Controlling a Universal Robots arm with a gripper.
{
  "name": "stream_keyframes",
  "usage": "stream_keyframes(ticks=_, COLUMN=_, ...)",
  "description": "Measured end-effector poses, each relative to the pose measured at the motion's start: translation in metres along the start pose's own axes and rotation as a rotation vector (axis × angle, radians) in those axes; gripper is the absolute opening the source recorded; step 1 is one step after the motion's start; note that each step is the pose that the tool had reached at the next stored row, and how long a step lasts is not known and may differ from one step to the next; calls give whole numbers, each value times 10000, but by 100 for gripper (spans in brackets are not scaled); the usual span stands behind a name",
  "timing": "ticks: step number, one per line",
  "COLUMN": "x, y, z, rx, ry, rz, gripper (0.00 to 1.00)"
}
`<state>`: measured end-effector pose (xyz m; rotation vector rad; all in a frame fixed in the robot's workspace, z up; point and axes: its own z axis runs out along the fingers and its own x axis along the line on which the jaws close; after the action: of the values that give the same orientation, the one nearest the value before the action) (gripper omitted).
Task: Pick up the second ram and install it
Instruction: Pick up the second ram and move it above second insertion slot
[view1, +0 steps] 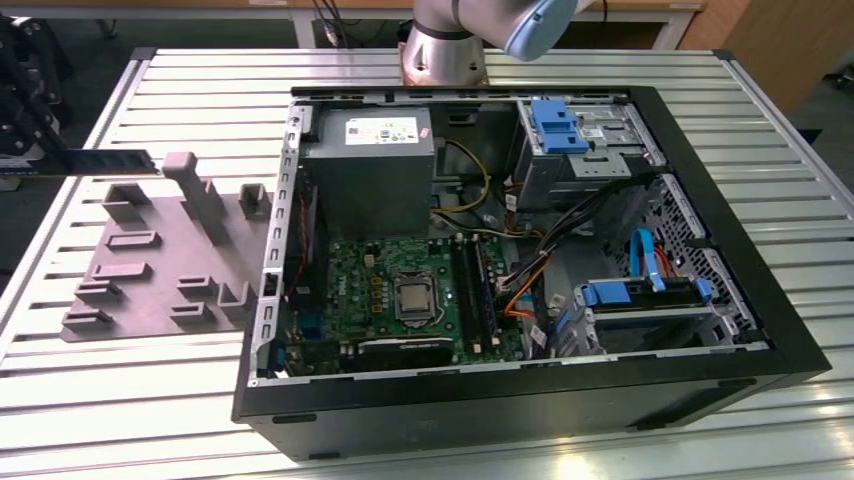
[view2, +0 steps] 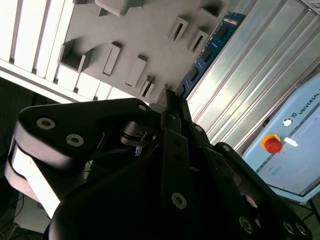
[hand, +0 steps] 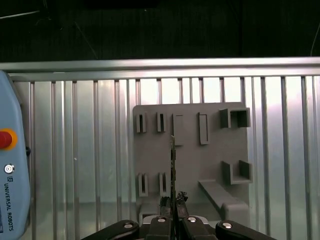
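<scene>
The black metal gripper (hand: 173, 201) pinches, partway along, the thin flat blue-green ram stick (view2: 207, 50), which pokes out on both sides of it. Held partway along, the stick could tilt or slip out.

Slatted metal table (view1: 134, 400), pale ribs, bright glare across the slats in the first wrist view; dark floor (view1: 200, 25) beyond its far edge at 11 o'clock in the exterior view; wood-edged desk (view1: 641, 6) at 12 o'clock; brown wooden panel (view1: 781, 40) at 1 o'clock.
</scene>
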<state>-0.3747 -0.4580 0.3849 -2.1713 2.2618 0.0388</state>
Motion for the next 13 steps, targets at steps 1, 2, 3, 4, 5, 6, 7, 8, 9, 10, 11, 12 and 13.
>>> stream_keyframes(ticks=1, x=0, y=-3, z=0, rx=0, ry=0, rz=0, gripper=15)
stream_keyframes(ticks=2, x=0, y=-6, z=0, rx=0, ry=0, rz=0, gripper=15)
stream_keyframes(ticks=3, x=0, y=-9, z=0, rx=0, ry=0, rz=-1, gripper=15)
stream_keyframes(ticks=4, x=0, y=-11, z=0, rx=1, ry=0, rz=0, gripper=15)
stream_keyframes(ticks=5, x=-1, y=-14, z=0, rx=1, ry=-1, rz=0, gripper=15)
stream_keyframes(ticks=6, x=-1, y=-18, z=0, rx=0, ry=0, rz=0, gripper=15)
stream_keyframes(ticks=7, x=-1, y=-21, z=0, rx=0, ry=0, rz=0, gripper=15)
stream_keyframes(ticks=8, x=-1, y=-24, z=0, rx=1, ry=0, rz=0, gripper=15)
stream_keyframes(ticks=9, x=-1, y=-27, z=0, rx=1, ry=0, rz=-1, gripper=15)
stream_keyframes(ticks=10, x=-1, y=-31, z=-1, rx=0, ry=0, rz=0, gripper=15)
stream_keyframes(ticks=11, x=-1, y=-34, z=-1, rx=0, ry=0, rz=0, gripper=15)
stream_keyframes(ticks=12, x=-1, y=-37, z=0, rx=0, ry=0, rz=-1, gripper=15)
stream_keyframes(ticks=13, x=-2, y=-40, z=0, rx=0, ry=0, rz=0, gripper=15)
